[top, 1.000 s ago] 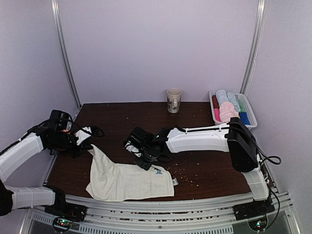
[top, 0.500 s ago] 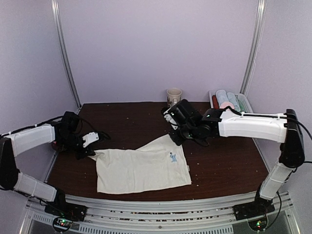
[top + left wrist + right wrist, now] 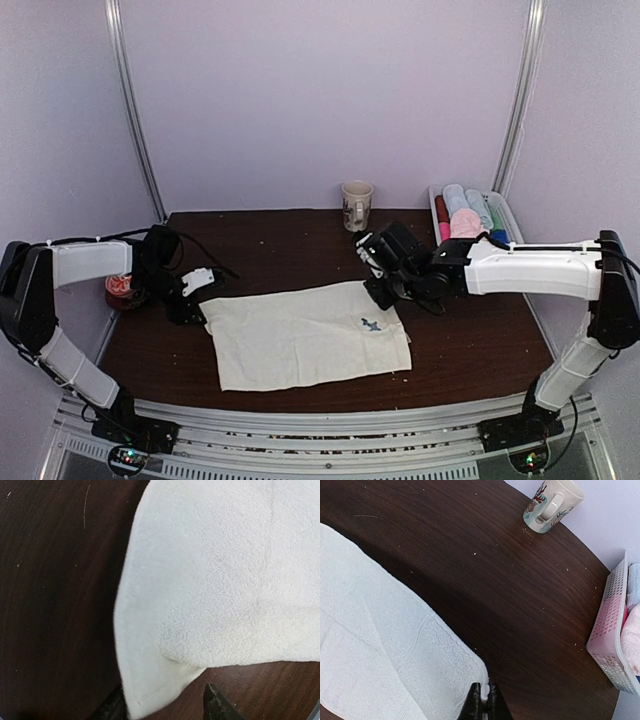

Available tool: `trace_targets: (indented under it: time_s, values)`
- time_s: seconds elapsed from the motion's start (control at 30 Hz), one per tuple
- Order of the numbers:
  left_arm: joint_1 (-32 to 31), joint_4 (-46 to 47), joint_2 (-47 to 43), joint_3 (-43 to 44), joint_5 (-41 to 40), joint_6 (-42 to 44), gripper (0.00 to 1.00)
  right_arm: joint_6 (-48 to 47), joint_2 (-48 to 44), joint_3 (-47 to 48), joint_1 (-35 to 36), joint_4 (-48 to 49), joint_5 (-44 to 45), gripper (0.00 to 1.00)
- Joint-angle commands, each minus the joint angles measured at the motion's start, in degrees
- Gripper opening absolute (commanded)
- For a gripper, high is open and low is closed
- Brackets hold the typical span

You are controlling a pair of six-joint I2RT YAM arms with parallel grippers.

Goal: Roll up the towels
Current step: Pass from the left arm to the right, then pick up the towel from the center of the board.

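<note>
The cream-white towel point(image 3: 310, 335) lies spread nearly flat on the dark table, with a small blue label near its right edge. My left gripper point(image 3: 190, 305) is at its far left corner. In the left wrist view the jaws point(image 3: 162, 696) stand apart with that towel corner point(image 3: 150, 690) lying between them. My right gripper point(image 3: 381, 291) is shut on the towel's far right corner, pinched between the fingertips in the right wrist view point(image 3: 484, 689). A pale pink towel point(image 3: 465, 228) lies bundled in the white basket at the back right.
A patterned mug point(image 3: 356, 205) stands at the table's back edge and also shows in the right wrist view point(image 3: 551, 502). The white basket point(image 3: 514, 238) holds several rolled coloured towels. A small red round object point(image 3: 118, 287) sits at the left edge.
The towel went from a skewed, wrinkled sheet near the front to a flat sheet. My right gripper carried its corner back and to the right. My left gripper moved right, down to the table.
</note>
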Motion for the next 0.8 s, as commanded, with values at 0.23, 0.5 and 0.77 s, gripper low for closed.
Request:
trace_targets:
  time_s: [0.23,0.5,0.77]
  values:
    - [-0.28,3.36,1.8,2.62,4.69,-0.25,0.37,0.52,-1.54,-1.3,-0.31,1.29,1.27,0.0]
    - [-0.29,3.93,4.01,3.45,3.48,-2.02,0.09,0.46,-1.93,-1.69,-0.28,1.3,0.25,0.0]
    - [-0.29,2.45,1.58,3.28,2.89,-2.8,0.0,-0.08,-2.24,-2.1,-0.34,1.73,2.22,0.0]
